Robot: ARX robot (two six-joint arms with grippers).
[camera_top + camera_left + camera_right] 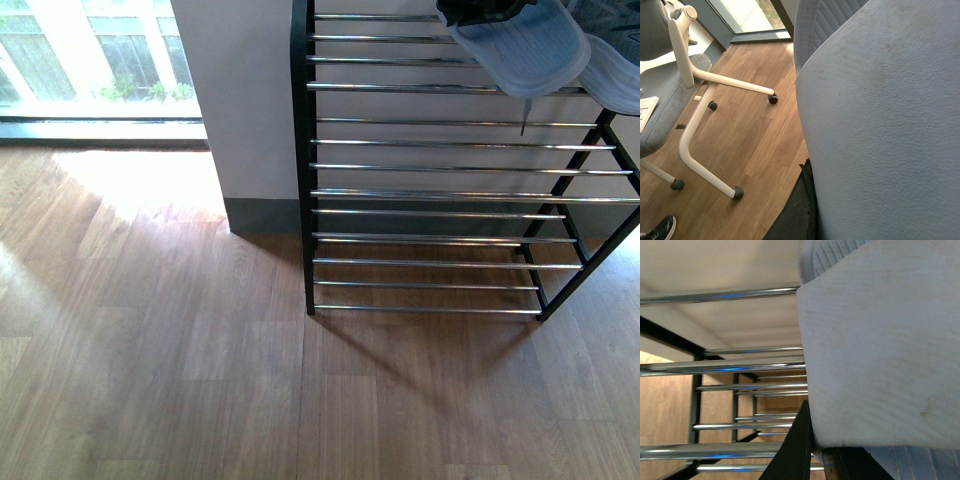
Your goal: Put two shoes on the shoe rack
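The wooden floor point(180, 350) fills the near part of the front view, bare boards running up to the foot of the shoe rack point(440, 190), which stands against a pale wall point(235, 100) with a grey skirting strip at its base. The rack's black frame carries tiers of chrome rods, and at its upper right, over the topmost rods in view, two pale soles show from below: one shoe point(520, 50) nearer the rack's middle, tilted with its sole turned toward the camera and a thin dark part showing behind it, and a second shoe point(615, 75) just beside it toward the rack's right post, cut by the picture edge. Whether either sole rests on the rods cannot be told. In the left wrist view a grey sole fills most of the picture, a dark part of the left end effector point(800, 210) lying against its edge; that end effector is closed. In the right wrist view a white sole presses against a dark part of the right end effector point(807, 450), the rack's rods close behind it; that end effector is closed too. Beyond the rack's left side, past the wall, a bright window point(95, 55) meets the floor.
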